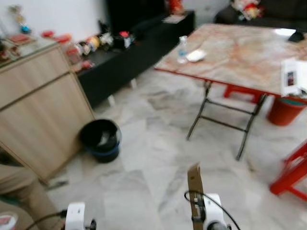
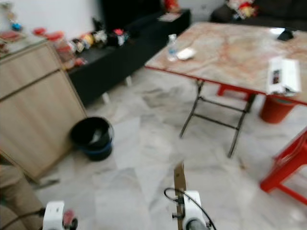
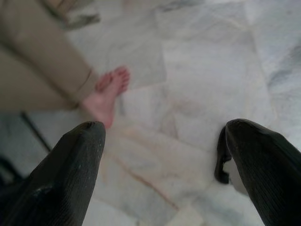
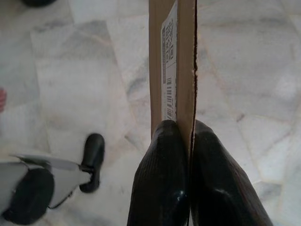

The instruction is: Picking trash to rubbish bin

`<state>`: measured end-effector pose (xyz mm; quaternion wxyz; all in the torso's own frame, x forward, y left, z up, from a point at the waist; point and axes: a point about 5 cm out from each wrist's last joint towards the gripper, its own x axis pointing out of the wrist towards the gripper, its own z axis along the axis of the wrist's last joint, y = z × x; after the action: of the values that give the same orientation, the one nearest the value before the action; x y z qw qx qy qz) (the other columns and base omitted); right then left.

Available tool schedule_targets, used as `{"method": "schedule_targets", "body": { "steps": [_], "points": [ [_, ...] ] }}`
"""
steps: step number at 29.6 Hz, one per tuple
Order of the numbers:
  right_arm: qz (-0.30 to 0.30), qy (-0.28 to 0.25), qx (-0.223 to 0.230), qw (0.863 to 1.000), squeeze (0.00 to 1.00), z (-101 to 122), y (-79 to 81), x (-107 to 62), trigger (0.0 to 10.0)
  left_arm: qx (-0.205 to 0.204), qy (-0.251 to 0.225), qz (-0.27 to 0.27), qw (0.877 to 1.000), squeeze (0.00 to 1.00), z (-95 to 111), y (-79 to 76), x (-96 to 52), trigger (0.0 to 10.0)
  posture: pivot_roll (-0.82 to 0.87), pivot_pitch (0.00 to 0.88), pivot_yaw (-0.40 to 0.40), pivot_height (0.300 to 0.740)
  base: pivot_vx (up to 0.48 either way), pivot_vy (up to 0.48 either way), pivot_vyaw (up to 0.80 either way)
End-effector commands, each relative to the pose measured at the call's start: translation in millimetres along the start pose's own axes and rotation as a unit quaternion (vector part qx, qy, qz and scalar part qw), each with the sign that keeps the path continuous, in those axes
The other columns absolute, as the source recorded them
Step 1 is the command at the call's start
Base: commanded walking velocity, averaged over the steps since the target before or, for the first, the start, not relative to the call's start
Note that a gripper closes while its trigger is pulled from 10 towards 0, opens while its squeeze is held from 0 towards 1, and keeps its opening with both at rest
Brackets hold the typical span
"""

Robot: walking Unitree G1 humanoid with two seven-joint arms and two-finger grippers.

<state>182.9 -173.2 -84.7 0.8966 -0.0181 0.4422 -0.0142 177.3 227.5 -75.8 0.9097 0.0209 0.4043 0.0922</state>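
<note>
Closest thing is the right gripper [image 4: 190, 136]; its two black fingers are pinched tight on a strip of brown cardboard [image 4: 171, 61] with a printed label, held upright above the marble floor [image 1: 144, 191]; looks light, thin and stiff-ish, probably bends if squeezed wrong, so gripping the bottom end like that seems fine; left gripper [image 3: 162, 155] hangs low with fingers spread wide, holding nothing, a person's bare foot [image 3: 109, 92] beyond it; the black bin [image 1: 100, 139] sits ahead-left by the wooden cabinet's [image 1: 33, 105] corner, well apart from the cardboard.
</note>
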Motion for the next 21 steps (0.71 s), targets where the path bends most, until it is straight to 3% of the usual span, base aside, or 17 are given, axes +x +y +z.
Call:
{"method": "schedule_targets", "body": {
  "steps": [1,5,11,15,21],
  "points": [
    [0.002,-0.006,0.003,1.0,0.0,4.6,2.9,1.1,10.0,0.004,0.004,0.011,1.0,0.0,-2.2,6.0,-0.8,10.0,0.09,0.038,0.078,0.74,0.0,0.0,0.79],
    [0.011,-0.007,-0.016,1.0,0.0,7.5,6.6,1.8,10.0,0.006,0.002,0.012,1.0,0.0,0.3,6.2,0.0,10.0,0.09,0.041,0.074,0.74,0.0,0.0,0.79],
    [0.013,-0.01,-0.006,1.0,0.0,8.6,8.1,2.0,10.0,0.002,-0.001,0.016,1.0,0.0,2.1,7.3,0.4,10.0,0.1,0.042,0.071,0.74,0.0,0.0,0.79],
    [0.019,-0.014,-0.003,1.0,0.0,10.0,10.1,2.1,10.0,0.001,-0.003,0.019,1.0,0.0,1.9,8.8,0.1,10.0,0.09,0.037,0.072,0.74,0.0,0.0,0.0],
    [0.018,-0.016,0.001,1.0,0.0,9.4,8.8,1.8,10.0,0.008,-0.001,0.021,1.0,0.0,1.3,9.3,0.0,10.0,0.08,0.027,0.076,0.74,0.388,0.0,0.0]
  ]
}}
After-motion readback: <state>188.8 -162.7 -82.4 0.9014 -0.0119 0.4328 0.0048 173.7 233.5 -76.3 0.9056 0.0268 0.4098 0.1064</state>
